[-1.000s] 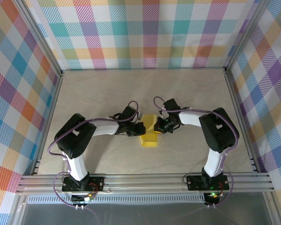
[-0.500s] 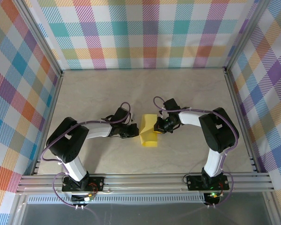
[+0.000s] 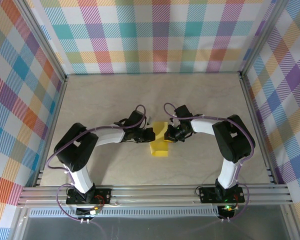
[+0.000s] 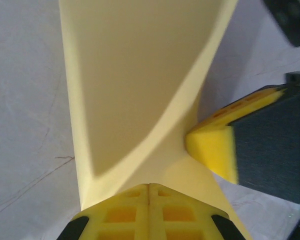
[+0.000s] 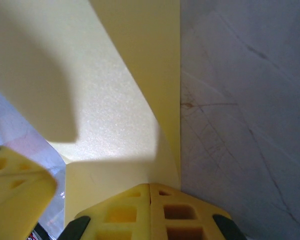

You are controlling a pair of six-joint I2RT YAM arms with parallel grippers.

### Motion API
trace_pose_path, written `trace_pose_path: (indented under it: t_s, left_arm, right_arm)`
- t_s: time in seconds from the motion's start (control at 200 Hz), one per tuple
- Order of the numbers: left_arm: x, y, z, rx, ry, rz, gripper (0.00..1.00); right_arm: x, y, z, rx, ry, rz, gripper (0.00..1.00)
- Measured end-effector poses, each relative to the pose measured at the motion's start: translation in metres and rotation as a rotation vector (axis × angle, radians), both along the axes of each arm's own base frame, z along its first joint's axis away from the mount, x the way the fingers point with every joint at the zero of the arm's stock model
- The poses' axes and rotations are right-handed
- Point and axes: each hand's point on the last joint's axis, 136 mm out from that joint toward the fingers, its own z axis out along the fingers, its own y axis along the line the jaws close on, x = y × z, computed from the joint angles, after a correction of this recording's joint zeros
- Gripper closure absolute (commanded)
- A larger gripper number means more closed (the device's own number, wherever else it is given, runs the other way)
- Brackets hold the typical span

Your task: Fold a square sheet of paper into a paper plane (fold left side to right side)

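On the pale veined table (image 3: 200, 100), left tool (image 3: 151, 135) and right tool (image 3: 168, 134) each pinch the curled yellow sheet (image 3: 159, 148)

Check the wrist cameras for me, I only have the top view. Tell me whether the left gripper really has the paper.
Observer: Yes. In the left wrist view the left gripper is shut on the paper, which runs straight out from its grip.
Operator: Now do the right one.
Observer: In the right wrist view the right gripper is shut on the paper as well, right beside the paper's straight edge.
Operator: Describe how the paper lies between them.
Observer: It isn't pressed flat. The left wrist view shows it bending over in a soft curve.
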Motion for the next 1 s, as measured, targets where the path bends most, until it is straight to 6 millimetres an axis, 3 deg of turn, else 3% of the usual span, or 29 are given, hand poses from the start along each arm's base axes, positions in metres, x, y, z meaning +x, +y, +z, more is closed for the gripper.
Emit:
trace_pose_path:
  t_s: [0.145,0.705,1.0]
  left_arm:
    - [-0.003,0.002,-0.018,0.043,0.032,0.003,1.00]
    - [-0.001,0.001,-0.018,0.056,0.026,0.010,1.00]
    - [-0.001,-0.001,-0.018,0.056,0.025,0.006,1.00]
  right_arm:
    - [0.000,0.000,0.000,0.000,0.000,0.000,1.00]
    - [0.004,0.007,0.006,0.046,-0.027,0.005,1.00]
    - [0.011,0.028,0.020,0.116,-0.070,0.024,1.00]
